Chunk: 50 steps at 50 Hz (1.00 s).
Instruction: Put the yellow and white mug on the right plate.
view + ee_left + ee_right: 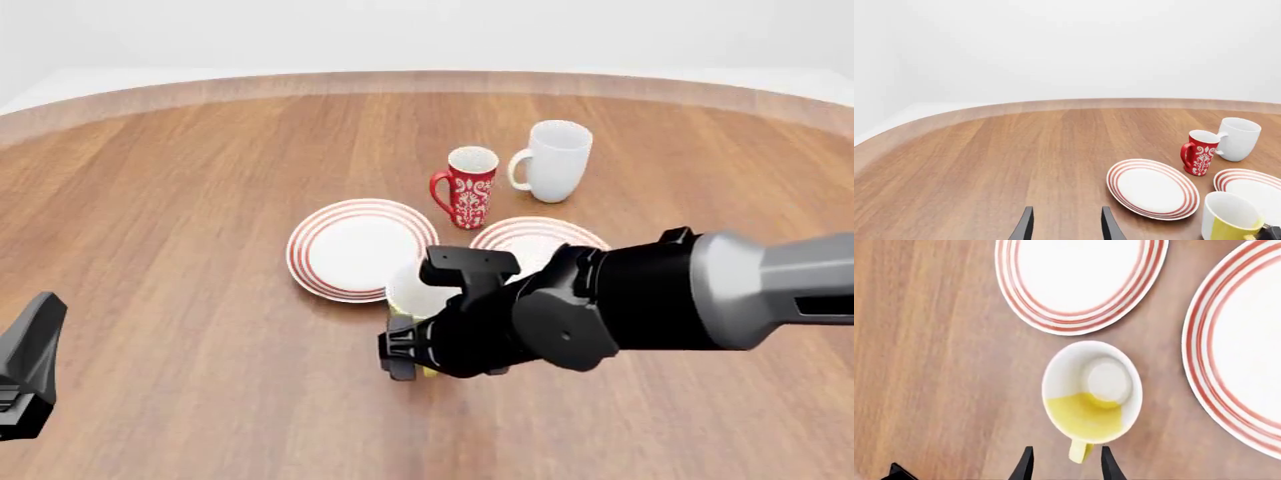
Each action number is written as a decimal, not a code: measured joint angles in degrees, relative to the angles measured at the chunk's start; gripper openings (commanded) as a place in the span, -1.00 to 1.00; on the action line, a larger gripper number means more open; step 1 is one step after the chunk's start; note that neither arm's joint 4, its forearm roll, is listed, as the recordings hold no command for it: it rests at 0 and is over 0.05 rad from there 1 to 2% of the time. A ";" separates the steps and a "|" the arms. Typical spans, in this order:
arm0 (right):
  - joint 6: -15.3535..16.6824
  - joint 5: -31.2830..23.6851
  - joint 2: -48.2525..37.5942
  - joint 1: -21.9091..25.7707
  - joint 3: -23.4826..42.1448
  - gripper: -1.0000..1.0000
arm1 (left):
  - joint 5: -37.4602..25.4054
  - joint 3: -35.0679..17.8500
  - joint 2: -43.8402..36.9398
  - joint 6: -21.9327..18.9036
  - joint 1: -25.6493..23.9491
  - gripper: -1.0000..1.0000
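Wooden table [174, 200] holds everything. Right arm [641, 300] reaches in low, its right gripper [1062, 465] jaws parted with the handle of the yellow and white mug [1091, 390] between the tips; contact probably not made, hard to tell. Mug stands upright just ahead of the gripper, between the left plate [1077, 280] and the right plate [1241, 350], on neither. Beyond: white mug [554, 160], red patterned mug [467, 187]. Left gripper [1066, 226] open, empty, well off to the side.
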State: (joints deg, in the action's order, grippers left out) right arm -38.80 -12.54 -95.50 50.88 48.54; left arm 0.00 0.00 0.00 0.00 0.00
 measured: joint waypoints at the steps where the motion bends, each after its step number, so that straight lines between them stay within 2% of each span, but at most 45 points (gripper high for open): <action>1: -0.10 0.20 -0.05 0.04 -0.16 1.00 | 0.00 0.00 0.00 0.00 0.00 1.00; 16: -1.08 2.29 -0.84 0.64 -1.46 1.00 | 0.00 0.00 0.00 0.00 0.00 1.00; 17: -1.07 2.35 -0.88 0.65 -1.44 -1.00 | 0.00 0.00 0.00 0.00 0.00 1.00; 50: 0.86 2.37 -0.40 0.26 -1.56 -1.00 | 0.00 0.00 0.00 0.00 0.00 1.00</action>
State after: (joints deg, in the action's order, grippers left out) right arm -37.95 -10.17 -95.90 51.14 46.98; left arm 0.00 0.00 0.00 0.00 0.00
